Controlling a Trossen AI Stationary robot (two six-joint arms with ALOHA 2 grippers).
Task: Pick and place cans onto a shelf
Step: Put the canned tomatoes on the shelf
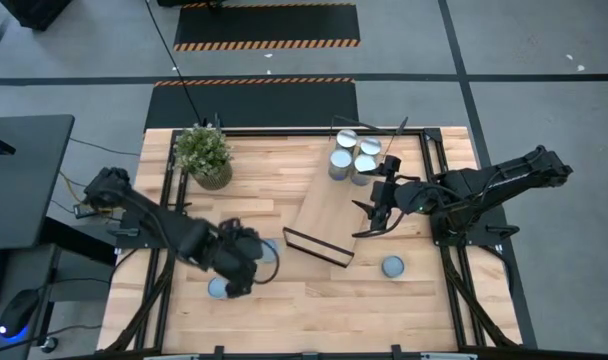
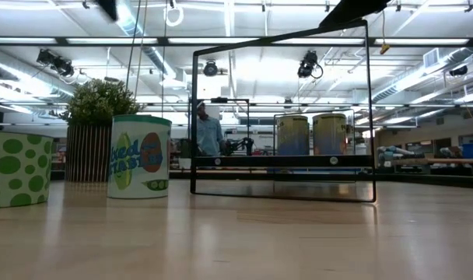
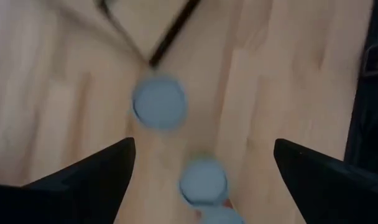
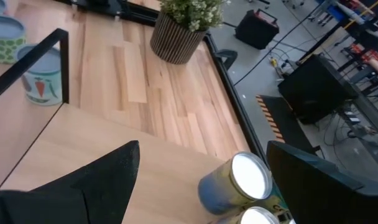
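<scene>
Left gripper [image 1: 246, 268]: spread wide above the counter's [image 1: 314, 310] near-left part, holding nothing; likely lining up over loose cans.
Below it: three cans [image 3: 159, 103] stood on the counter, one just beside the shelf's black frame corner.
Right gripper [image 1: 376, 215]: also spread and empty, hovering over the shelf [image 1: 329, 210], probably just clear of the stored cans.
Shelf: light board lying at an angle mid-counter, with a cluster of cans [image 1: 354, 157] at its far end.
Remaining: one can [image 1: 392, 266] sat alone, near right.
Plant [image 1: 205, 155]: far left, apart from the work.
</scene>
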